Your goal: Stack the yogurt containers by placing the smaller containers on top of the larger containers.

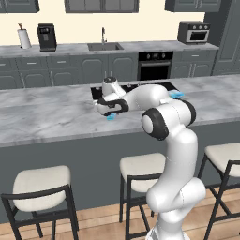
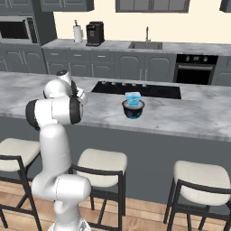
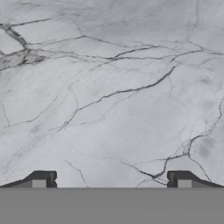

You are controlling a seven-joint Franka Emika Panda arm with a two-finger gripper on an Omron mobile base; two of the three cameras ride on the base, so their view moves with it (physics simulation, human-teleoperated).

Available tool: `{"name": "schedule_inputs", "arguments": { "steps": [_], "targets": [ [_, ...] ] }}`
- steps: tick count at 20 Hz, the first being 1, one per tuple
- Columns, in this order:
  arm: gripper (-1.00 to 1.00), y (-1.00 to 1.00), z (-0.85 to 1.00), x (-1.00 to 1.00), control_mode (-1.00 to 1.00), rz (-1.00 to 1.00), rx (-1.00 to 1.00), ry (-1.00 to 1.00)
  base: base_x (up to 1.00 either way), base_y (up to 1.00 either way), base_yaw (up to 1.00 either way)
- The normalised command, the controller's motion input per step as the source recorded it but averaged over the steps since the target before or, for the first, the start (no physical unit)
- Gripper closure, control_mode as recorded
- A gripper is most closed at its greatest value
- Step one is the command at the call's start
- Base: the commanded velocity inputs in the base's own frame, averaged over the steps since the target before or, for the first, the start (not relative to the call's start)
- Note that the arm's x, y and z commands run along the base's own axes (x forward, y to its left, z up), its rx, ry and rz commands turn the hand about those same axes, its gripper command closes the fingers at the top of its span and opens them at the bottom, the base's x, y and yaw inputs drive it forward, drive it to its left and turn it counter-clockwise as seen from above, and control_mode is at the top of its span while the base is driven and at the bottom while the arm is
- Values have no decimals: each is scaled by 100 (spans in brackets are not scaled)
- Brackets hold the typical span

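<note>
A tiny bright-blue cup [image 1: 111, 117], the smaller container, peeks out on the marble island just by my hand. My gripper [image 1: 108, 114] hangs low over the counter beside it. In the hand view the gripper [image 3: 111, 179] is open, its fingertips [image 3: 43, 178] wide apart with bare marble between them. The larger container, a pale blue-and-white tub [image 2: 133, 97], stands further right on the island, near the cooktop. In the left base view its blue edge [image 1: 177, 95] shows behind my elbow.
A dark round bowl [image 2: 134, 112] sits at the tub's base; whether the tub stands in it or behind it I cannot tell. The black cooktop [image 2: 153, 90] lies behind them. Stools [image 1: 42, 185] line the island's near side.
</note>
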Motion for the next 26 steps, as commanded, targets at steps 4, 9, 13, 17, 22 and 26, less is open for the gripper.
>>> {"name": "schedule_inputs", "arguments": {
  "steps": [4,9,13,17,22,26],
  "targets": [
    [-100,0,0,0,-100,0,0,0,0,0,0],
    [100,0,0,0,-100,0,0,0,0,0,0],
    [100,0,0,0,-100,0,0,0,0,0,0],
    [100,0,0,0,-100,0,0,0,0,0,0],
    [100,0,0,0,-100,0,0,0,0,0,0],
    [100,0,24,-1,-100,0,0,0,0,0,0]
  ]
}}
